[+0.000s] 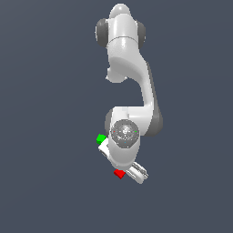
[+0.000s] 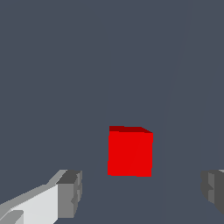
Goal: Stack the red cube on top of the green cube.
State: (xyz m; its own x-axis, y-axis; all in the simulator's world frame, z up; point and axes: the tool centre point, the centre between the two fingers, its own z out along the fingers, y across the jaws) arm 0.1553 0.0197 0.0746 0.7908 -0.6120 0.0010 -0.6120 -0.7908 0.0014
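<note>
Wrist view gave us the clearest look at the gripper: its two grey fingertips stood wide apart, one at each side of the picture, and nothing was held between them. The red cube sat on the dark grey floor in line with the gap, beyond the tips rather than between them, touched by neither finger. We could see its top face and a thin strip of one darker side.

In the exterior view we looked straight down on the white arm, which stretched from the top of the picture to its wrist near the middle. The red cube lay just beside the lower end of the hand, partly tucked under it. The green cube lay on the floor at the hand's other end, toward the exterior view's left, its edge also hidden by the wrist. The two cubes were apart, with the hand's body between them.
</note>
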